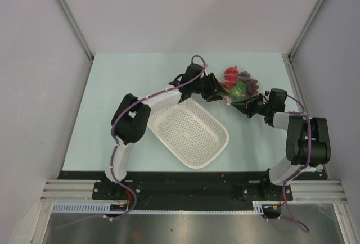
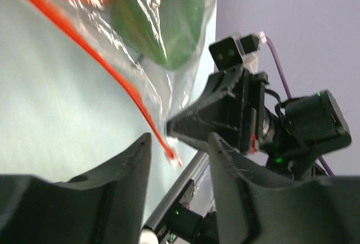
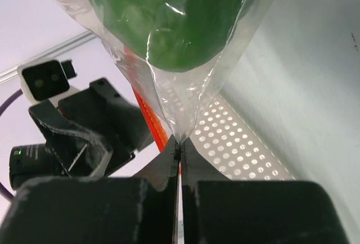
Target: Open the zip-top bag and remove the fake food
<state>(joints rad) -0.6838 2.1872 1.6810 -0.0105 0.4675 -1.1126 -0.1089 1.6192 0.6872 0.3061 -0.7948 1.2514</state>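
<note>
Closest to the lens in the right wrist view, the right gripper [image 3: 180, 154] has its jaws pressed together on a pinched fold of the zip-top bag [image 3: 185, 95], just below the green bell pepper [image 3: 169, 19]. On the pale green table [image 1: 112, 86], the white perforated basket [image 1: 188, 134] sits near the centre. The bag lies beyond the basket's far right corner, between the two grippers. It encloses the fake food [image 1: 237, 84]: the pepper nearest the arms, with a red round fruit [image 1: 230, 75] and a dark grape bunch [image 1: 248, 81] behind it. The left gripper [image 2: 179, 140] has its jaws apart. The end of the orange-red zipper strip [image 2: 112, 69] reaches into the gap, and the jaws are not closed on it.
</note>
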